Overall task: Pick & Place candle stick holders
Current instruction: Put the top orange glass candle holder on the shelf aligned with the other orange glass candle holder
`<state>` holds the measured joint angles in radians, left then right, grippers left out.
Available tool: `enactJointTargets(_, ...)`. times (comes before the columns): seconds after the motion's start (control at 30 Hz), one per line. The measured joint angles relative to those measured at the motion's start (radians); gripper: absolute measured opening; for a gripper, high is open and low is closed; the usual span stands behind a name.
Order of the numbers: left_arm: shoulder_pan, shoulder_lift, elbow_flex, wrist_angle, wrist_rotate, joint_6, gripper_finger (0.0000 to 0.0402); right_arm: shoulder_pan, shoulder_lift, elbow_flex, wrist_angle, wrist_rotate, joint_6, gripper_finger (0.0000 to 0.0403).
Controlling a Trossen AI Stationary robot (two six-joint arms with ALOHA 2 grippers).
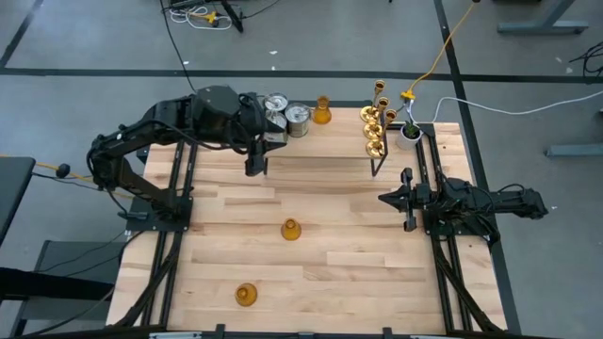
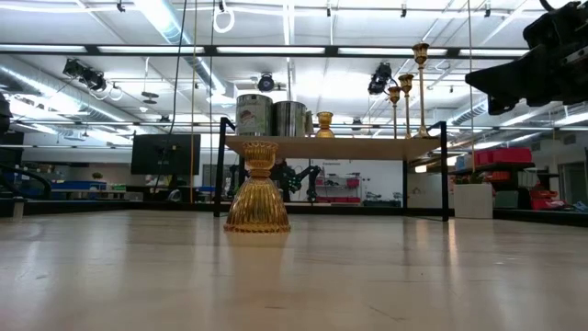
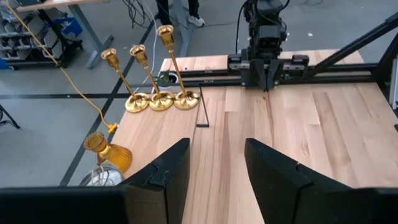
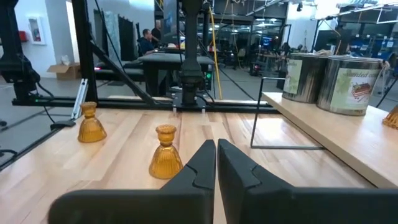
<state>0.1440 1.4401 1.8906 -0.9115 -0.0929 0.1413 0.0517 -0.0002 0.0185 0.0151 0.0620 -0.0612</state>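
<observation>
High view: left gripper (image 1: 256, 169) hangs by the shelf (image 1: 330, 141), fingers spread, empty; right gripper (image 1: 407, 200) waits, fingers pressed together. Two amber holders (image 1: 291, 229) remain on the tabletop (image 1: 330, 273). You reach for one next.

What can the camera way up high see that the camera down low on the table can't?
Only the high view shows the second amber holder near the table's front edge, the small potted plant, and the left gripper open beside the shelf.

Only the low view shows the room's ceiling lights and the space under the shelf.

Both show the middle amber holder, the silvery cans and brass holders on the shelf.
</observation>
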Motion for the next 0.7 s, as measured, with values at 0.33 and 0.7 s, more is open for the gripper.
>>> enactJointTargets(0.33,-0.012,0.038,0.0,-0.014,0.018,0.002,0.016,-0.005,0.002,0.0,0.067,0.851,0.465,0.002)
enactJointTargets(0.7,-0.019,0.043,0.0,-0.014,0.015,0.001,0.016,-0.005,0.003,0.0,0.067,1.06,0.263,0.002)
